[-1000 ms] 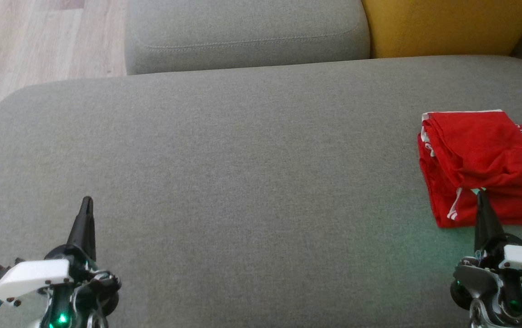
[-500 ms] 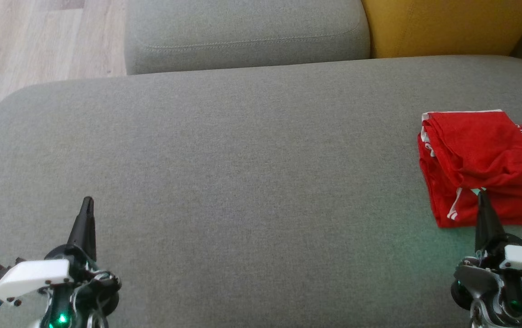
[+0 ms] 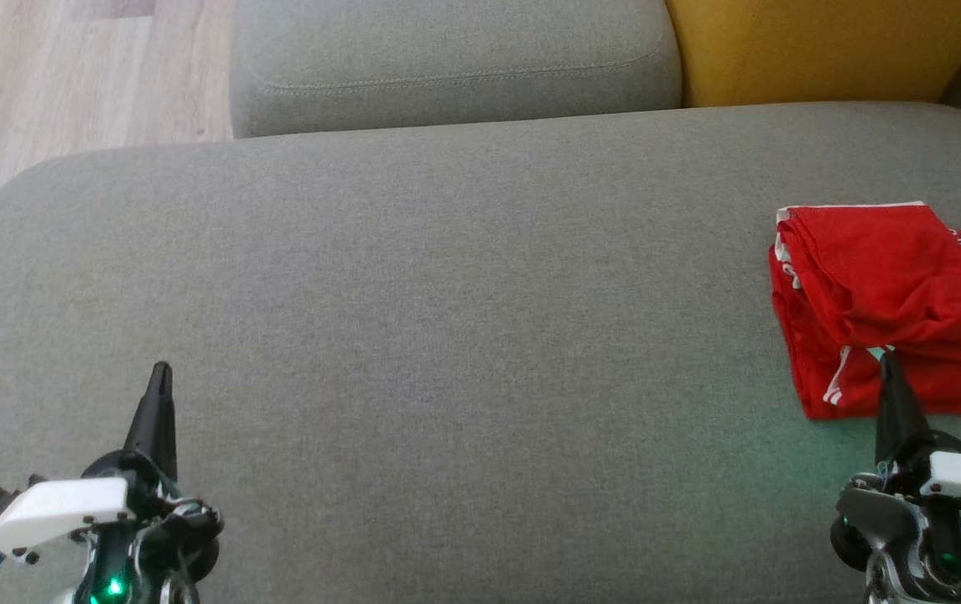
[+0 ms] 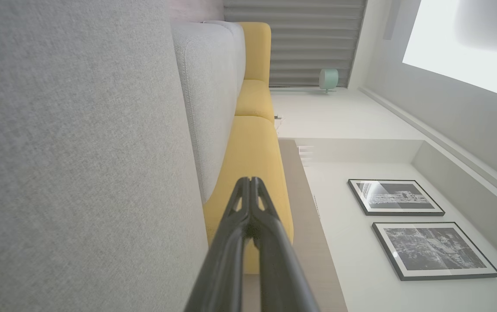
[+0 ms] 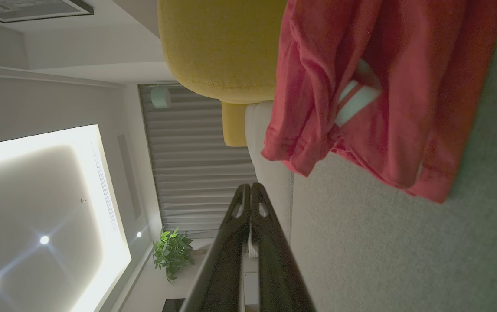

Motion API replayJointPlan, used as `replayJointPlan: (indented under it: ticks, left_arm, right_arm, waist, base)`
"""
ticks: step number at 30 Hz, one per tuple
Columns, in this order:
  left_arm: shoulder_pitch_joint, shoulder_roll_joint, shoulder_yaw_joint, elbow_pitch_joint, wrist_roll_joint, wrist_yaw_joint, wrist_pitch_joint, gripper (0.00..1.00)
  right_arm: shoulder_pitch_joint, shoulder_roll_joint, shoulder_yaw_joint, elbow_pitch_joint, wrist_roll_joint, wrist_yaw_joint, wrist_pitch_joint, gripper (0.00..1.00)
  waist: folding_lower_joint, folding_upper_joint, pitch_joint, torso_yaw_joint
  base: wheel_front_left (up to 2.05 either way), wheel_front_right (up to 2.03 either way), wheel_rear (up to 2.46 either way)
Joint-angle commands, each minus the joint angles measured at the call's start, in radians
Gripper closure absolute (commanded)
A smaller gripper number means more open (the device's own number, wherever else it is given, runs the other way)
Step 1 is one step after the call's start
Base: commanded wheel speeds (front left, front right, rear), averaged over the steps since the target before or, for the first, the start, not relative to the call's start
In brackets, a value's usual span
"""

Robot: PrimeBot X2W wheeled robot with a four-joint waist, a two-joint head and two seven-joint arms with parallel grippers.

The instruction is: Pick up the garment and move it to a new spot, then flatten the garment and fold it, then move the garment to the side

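Left gripper (image 3: 160, 367) and right gripper (image 3: 889, 357) are closed, empty. Garment (image 3: 883, 277) lies folded just ahead of the right; side placing looks done, retreat next.

No legible text or labels

Left gripper (image 3: 160, 369) and right gripper (image 3: 889, 359) show tapering black fingers (image 3: 153, 419), white screwed covers (image 3: 57, 510), green lights (image 3: 114, 586).
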Motion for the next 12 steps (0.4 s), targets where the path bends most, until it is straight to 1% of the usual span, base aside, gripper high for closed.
replayJointPlan:
  ticks: [1, 12]
  left_arm:
    - [-0.054, 0.007, 0.033, -0.027, 0.008, -0.007, 0.005, 1.0]
    - [-0.054, 0.006, 0.034, -0.027, 0.009, -0.007, 0.006, 1.0]
  right_arm:
    - [-0.051, -0.007, 0.017, -0.03, -0.007, 0.008, 0.01, 1.0]
    - [-0.051, -0.005, 0.015, -0.03, -0.009, 0.008, 0.012, 1.0]
  waist:
    - [0.0, 0.0, 0.0, 0.0]
    - [0.0, 0.0, 0.0, 0.0]
  base:
    - [0.0, 0.0, 0.0]
    - [0.0, 0.0, 0.0]
